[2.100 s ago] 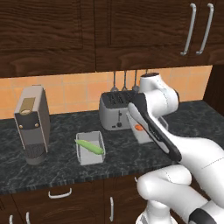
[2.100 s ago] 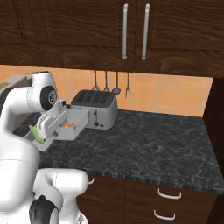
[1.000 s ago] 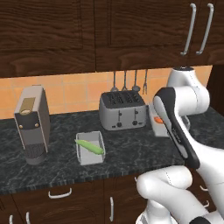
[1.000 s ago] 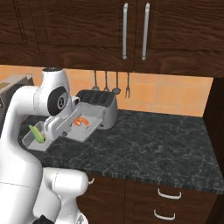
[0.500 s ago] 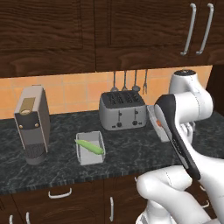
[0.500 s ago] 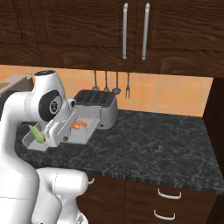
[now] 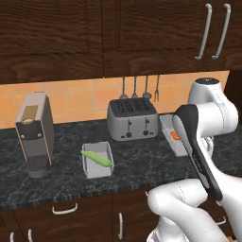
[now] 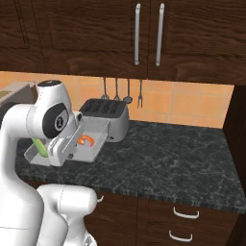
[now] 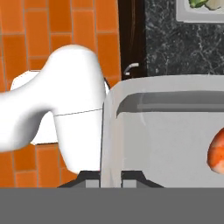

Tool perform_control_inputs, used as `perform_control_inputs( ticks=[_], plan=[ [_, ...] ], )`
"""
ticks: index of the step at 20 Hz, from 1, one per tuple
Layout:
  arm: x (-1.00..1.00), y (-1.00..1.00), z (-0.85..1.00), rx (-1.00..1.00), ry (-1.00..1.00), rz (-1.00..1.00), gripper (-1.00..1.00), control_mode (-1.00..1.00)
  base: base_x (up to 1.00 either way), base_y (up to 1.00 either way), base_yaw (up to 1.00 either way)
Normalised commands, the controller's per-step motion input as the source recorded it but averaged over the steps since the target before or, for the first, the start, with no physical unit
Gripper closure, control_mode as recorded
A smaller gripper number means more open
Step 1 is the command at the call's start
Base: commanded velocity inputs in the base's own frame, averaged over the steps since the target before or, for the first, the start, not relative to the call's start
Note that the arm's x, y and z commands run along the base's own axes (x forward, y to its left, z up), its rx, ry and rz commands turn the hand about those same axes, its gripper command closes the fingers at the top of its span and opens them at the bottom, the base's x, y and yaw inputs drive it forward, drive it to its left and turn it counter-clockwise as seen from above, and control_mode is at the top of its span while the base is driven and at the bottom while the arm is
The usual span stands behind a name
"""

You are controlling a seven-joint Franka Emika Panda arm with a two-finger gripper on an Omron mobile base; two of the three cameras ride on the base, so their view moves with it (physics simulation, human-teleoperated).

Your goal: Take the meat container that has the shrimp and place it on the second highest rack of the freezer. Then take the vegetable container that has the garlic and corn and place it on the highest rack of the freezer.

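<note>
The meat container (image 8: 96,142) is a shallow grey tray with an orange shrimp (image 8: 86,140) in it, held just above the counter beside the toaster. In the hand view my gripper (image 9: 111,179) is shut on the meat container's (image 9: 166,135) near wall, with the shrimp (image 9: 216,155) at the right edge. From the left base camera the meat container (image 7: 168,132) shows partly behind my forearm. The vegetable container (image 7: 97,159) rests on the counter with a green vegetable inside. The freezer and its racks are out of view.
A silver toaster (image 7: 132,119) stands against the orange tiled wall, with utensils hanging above it. A grey coffee machine (image 7: 33,134) stands at the counter's left. Dark wall cabinets (image 8: 144,33) hang overhead. The black stone counter (image 8: 182,158) stretches to the right.
The arm has carried the meat container from in front of the toaster to the toaster's right side. Over the last second it sank slightly. The vegetable container stayed put.
</note>
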Motion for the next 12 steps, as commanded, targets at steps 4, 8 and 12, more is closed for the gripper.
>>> perform_control_inputs(
  ticks=[4,8,12],
  plan=[
    [-0.01,0.00,0.00,0.02,0.00,0.00,1.00,1.00,-0.06,0.00,0.00],
    [0.00,0.00,0.00,0.00,0.00,0.00,1.00,1.00,-0.72,0.00,0.06],
    [0.00,0.00,0.00,0.00,0.00,0.00,1.00,1.00,-0.49,0.10,0.59]
  ],
)
